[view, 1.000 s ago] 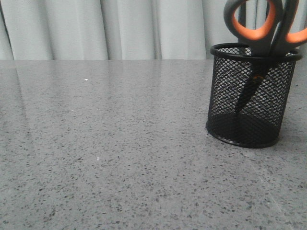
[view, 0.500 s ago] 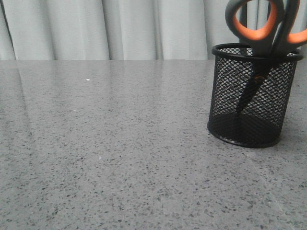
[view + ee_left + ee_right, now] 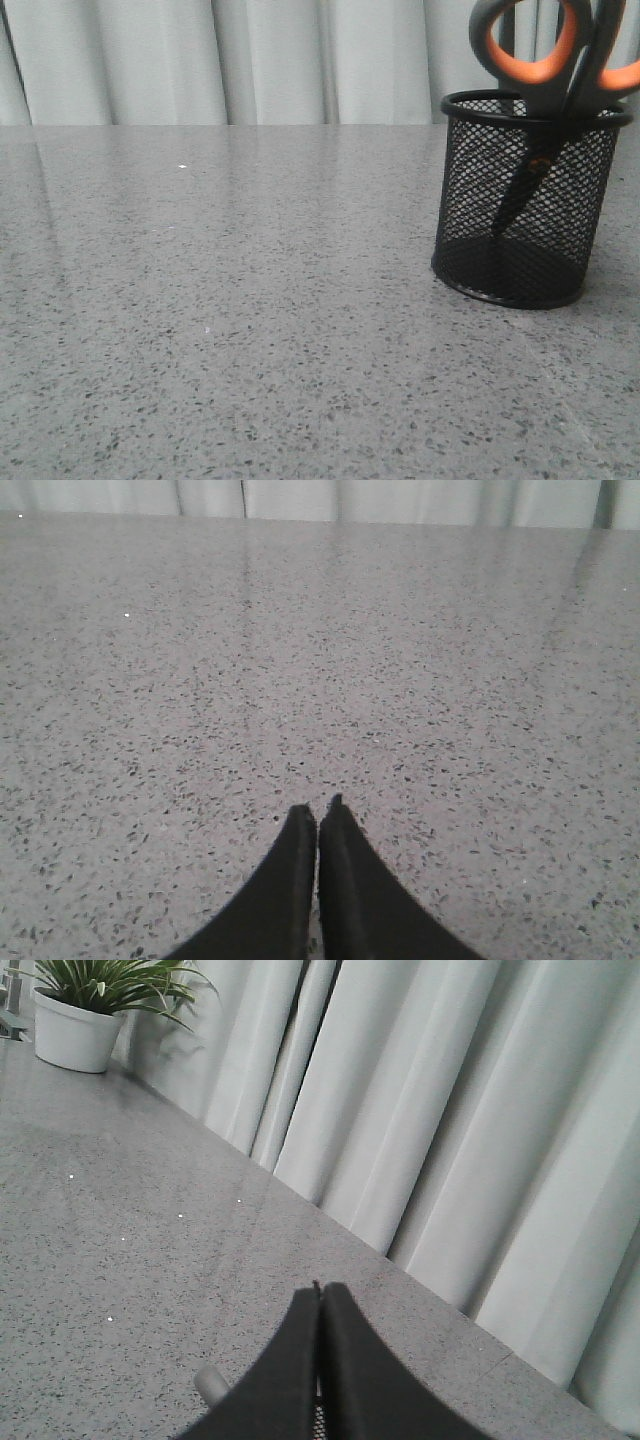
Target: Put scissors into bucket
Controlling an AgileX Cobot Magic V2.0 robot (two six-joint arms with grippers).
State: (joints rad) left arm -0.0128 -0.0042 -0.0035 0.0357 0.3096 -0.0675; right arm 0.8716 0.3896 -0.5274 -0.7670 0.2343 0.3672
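Both grippers are empty, fingers pressed together: the left gripper (image 3: 318, 815) over bare table (image 3: 400, 660), the right gripper (image 3: 319, 1295) likewise. Well away from either, the scissors (image 3: 545, 70) stand blades-down in the bucket (image 3: 525, 200). Stiff, light; I'd grab the handle loops.

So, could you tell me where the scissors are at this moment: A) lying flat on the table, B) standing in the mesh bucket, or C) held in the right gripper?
B: the scissors stand blades-down inside the bucket, orange-lined handles above its rim, no gripper touching them.
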